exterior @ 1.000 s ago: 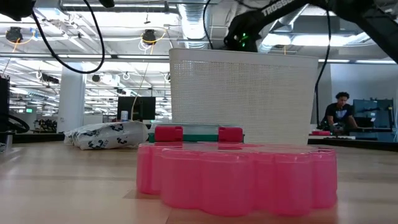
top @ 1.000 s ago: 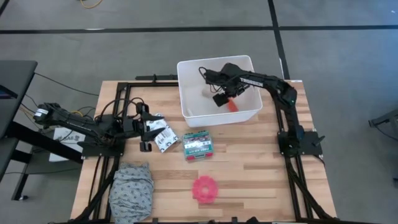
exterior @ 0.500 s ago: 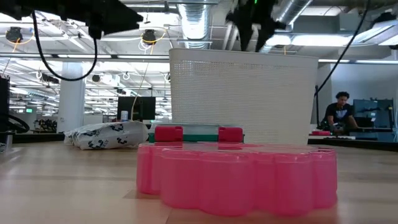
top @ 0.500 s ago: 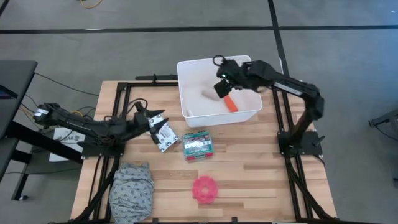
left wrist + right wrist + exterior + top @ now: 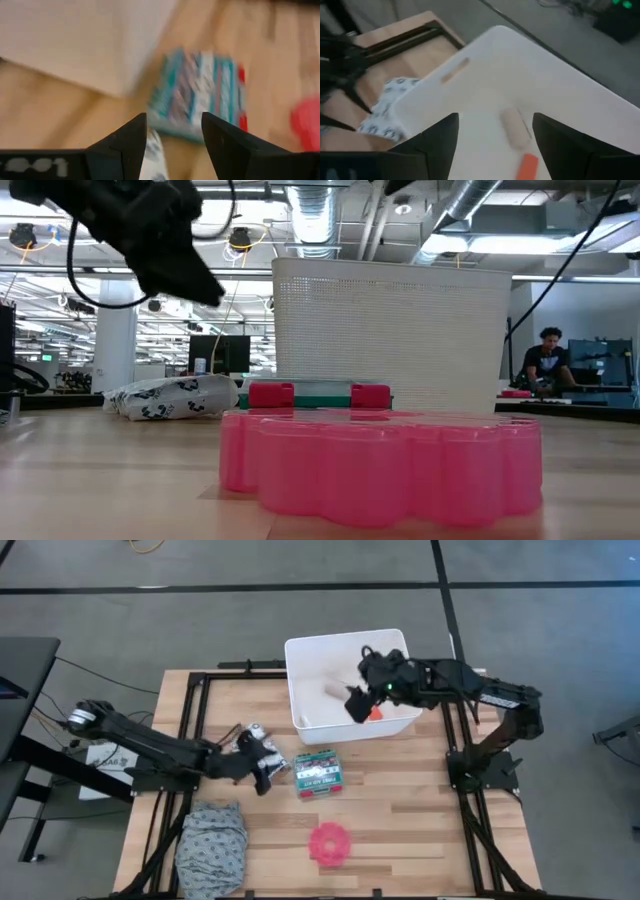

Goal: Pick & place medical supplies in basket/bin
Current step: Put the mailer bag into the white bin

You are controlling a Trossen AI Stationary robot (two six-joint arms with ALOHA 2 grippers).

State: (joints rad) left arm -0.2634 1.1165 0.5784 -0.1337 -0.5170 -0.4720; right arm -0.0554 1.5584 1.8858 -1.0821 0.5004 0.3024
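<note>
We take the white tub [image 5: 350, 688] at the far middle of the bench [image 5: 400, 810] as our landmark. Inside it we see an orange tube [image 5: 529, 164] and a beige roll [image 5: 514, 128] lying close together on its floor.

The right pincer [image 5: 358, 703] hangs over the tub's interior, above the orange tube. In the right wrist view its two fingers [image 5: 440, 137] stand well apart with nothing between them, so we record it as open and empty.

A green-and-red box [image 5: 318, 773] lies flat on the bench just in front of the tub's near wall. A white packet with black print [image 5: 264, 755] lies just to the left of that box. The left pincer [image 5: 262, 762] sits over this packet. In the left wrist view its fingers [image 5: 131, 145] are spread with a gap, and a strip of the packet shows between them near their base; we cannot tell whether they touch it. We record the pincer as open.

A pink disc [image 5: 330, 844] lies farther from the tub, beyond the box, near the bench's front edge. A grey patterned cloth bundle [image 5: 211, 840] rests well to the left of the disc.

In the low view a person [image 5: 545, 362] sits in the room behind the tub.
</note>
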